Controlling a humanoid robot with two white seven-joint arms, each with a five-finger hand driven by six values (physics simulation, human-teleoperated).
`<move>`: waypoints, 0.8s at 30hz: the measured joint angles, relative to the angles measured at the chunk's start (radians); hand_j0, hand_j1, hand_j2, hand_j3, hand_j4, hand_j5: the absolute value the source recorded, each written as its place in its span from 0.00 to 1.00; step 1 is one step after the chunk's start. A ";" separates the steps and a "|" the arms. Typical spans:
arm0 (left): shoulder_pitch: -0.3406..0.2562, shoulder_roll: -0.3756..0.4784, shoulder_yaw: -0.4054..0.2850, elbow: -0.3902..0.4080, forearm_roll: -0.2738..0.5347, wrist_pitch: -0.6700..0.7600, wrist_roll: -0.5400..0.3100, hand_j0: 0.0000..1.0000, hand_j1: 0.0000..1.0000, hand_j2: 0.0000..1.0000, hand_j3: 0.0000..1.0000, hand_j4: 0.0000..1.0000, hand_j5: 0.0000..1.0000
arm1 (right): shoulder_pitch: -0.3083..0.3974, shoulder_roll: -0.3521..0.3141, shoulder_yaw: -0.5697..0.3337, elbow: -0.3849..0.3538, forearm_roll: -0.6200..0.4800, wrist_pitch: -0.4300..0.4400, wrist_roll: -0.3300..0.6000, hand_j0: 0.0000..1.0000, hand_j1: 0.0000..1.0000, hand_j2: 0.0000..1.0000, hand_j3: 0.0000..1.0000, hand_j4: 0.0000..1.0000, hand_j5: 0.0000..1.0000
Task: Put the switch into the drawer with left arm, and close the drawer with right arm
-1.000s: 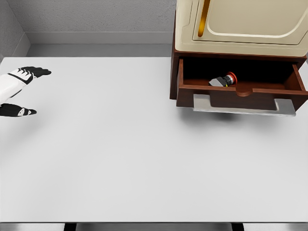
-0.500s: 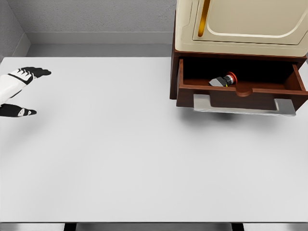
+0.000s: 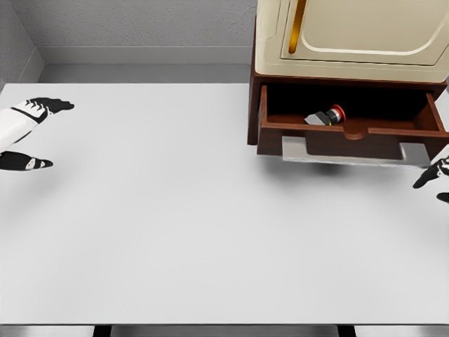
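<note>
The switch, grey with a red button, lies inside the open brown drawer of the cabinet at the upper right. My left hand rests open at the table's far left edge, far from the drawer, holding nothing. My right hand shows only its black fingertips at the right edge, just below the drawer's silver handle and up against its right end, fingers spread.
A cream cabinet with a gold handle stands above the drawer. The white table spreads between the two hands. A grey wall runs along the back.
My right hand has come into view at the right edge, below the drawer's front. The left hand has not moved; the drawer, with the switch in it, has slid in slightly.
</note>
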 measured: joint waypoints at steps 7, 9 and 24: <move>0.000 -0.001 -0.002 0.001 0.000 0.000 0.000 1.00 1.00 1.00 1.00 1.00 1.00 | -0.017 -0.010 0.078 -0.003 0.072 -0.051 0.017 0.51 0.51 0.51 0.51 0.51 0.51; 0.000 -0.001 -0.002 0.001 0.000 0.000 0.000 1.00 1.00 1.00 1.00 1.00 1.00 | -0.057 -0.011 0.082 -0.003 0.074 -0.054 0.018 0.52 0.52 0.52 0.52 0.52 0.52; 0.000 -0.001 -0.002 0.001 0.000 0.000 0.000 1.00 1.00 1.00 1.00 1.00 1.00 | -0.465 -0.044 0.392 -0.002 0.078 -0.056 0.019 0.56 0.56 0.56 0.56 0.56 0.56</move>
